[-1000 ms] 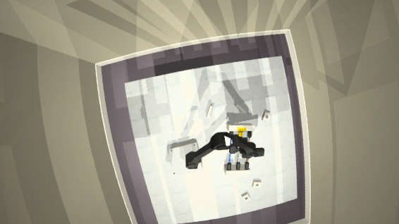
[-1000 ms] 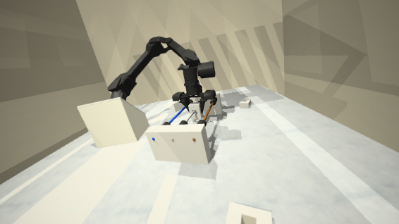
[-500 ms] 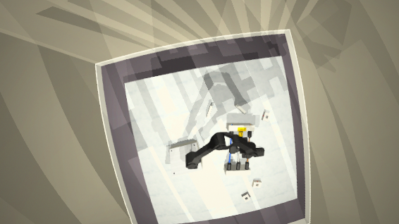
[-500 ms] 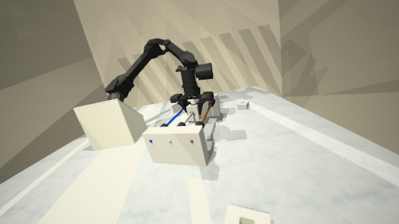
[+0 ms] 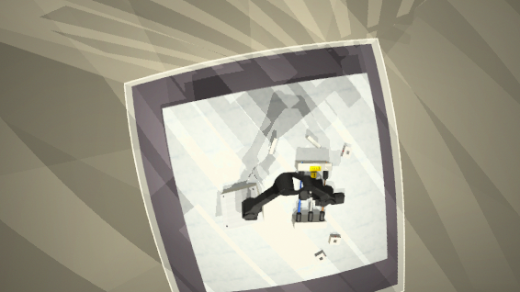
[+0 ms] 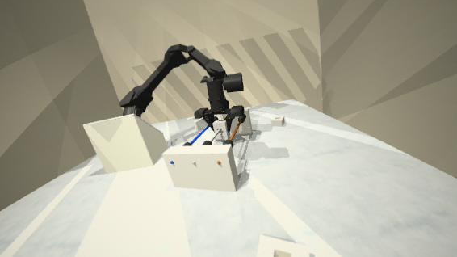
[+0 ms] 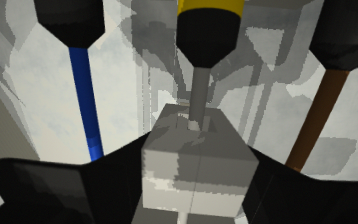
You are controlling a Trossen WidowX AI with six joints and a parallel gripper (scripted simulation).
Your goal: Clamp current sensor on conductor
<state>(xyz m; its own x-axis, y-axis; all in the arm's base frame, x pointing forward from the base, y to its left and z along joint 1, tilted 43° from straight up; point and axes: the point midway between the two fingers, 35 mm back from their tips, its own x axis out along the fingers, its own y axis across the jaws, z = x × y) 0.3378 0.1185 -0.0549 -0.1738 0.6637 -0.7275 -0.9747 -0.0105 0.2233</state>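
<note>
The pale current sensor (image 6: 220,128) (image 7: 192,172) stands round the grey middle conductor (image 7: 200,87), which runs through its window. Its halves look closed, with a thin seam between them. The arrow cannot be made out, nor can the latch. A yellow LOAD marker (image 5: 315,168) is on the rear block above this conductor; yellow also shows on the black sleeve in the wrist view. My gripper (image 6: 220,129) (image 7: 190,137) is slightly open, one finger at each side of the sensor, very close to its sides. The top view has the sensor hidden under the arm.
A blue conductor (image 6: 199,136) (image 7: 82,95) runs left of the sensor, a brown one (image 6: 236,131) (image 7: 321,117) right, both close to my fingers. The front block (image 6: 202,177) and rear block (image 5: 312,154) hold the conductors. Small pale parts (image 5: 346,151) (image 5: 334,239) lie around.
</note>
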